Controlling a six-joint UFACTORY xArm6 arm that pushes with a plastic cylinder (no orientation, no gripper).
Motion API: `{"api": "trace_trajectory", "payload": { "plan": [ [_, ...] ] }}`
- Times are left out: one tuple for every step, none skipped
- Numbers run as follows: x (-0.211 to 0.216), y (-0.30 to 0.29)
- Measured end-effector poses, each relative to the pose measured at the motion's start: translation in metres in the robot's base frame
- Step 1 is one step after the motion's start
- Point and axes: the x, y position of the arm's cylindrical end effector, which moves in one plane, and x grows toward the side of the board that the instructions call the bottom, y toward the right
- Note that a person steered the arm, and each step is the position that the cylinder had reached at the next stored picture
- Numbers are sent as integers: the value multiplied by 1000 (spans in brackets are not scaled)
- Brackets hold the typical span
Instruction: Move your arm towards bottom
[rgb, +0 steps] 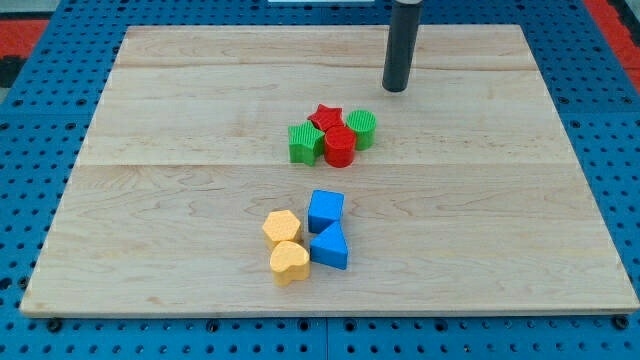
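Note:
My tip (396, 88) rests on the wooden board (160, 190) near the view's top, right of centre. It stands apart from all blocks, a little above and right of the upper cluster. That cluster holds a red star (325, 116), a red cylinder (340, 147), a green star-like block (304, 143) and a green cylinder (363, 129), all touching. Lower down, near the middle, a second cluster holds a blue cube (326, 211), a blue triangular block (330, 246), a yellow hexagon (282, 227) and a yellow heart (289, 262).
The board lies on a blue perforated table (30, 150). A red area (30, 28) shows at the view's top corners.

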Motion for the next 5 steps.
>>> {"api": "trace_trajectory", "payload": {
  "plan": [
    [-6,12],
    [21,34],
    [99,38],
    [198,27],
    [263,-15]
  ]
}}
